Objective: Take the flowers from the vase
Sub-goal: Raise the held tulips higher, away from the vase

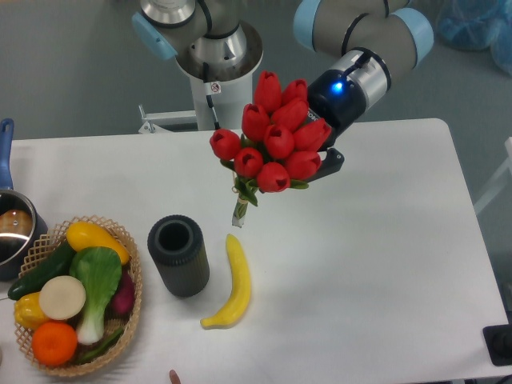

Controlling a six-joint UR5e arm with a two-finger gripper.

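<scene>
The flowers (276, 140), a tight bunch of red tulip buds with green leaves and a short bound stem, hang in the air above the table, up and to the right of the vase. My gripper (322, 166) is shut on the bunch from the right side; the blooms hide most of its fingers, and one dark finger (331, 162) shows beside them. The vase (178, 254), a short dark cylinder with a hollow mouth, stands upright and empty on the white table, well apart from the stem end (238, 214).
A yellow banana (231, 285) lies just right of the vase. A wicker basket (132, 258) of vegetables and fruit sits at the front left. A metal pot (12, 232) with a blue handle is at the left edge. The robot base (212, 56) stands behind the table.
</scene>
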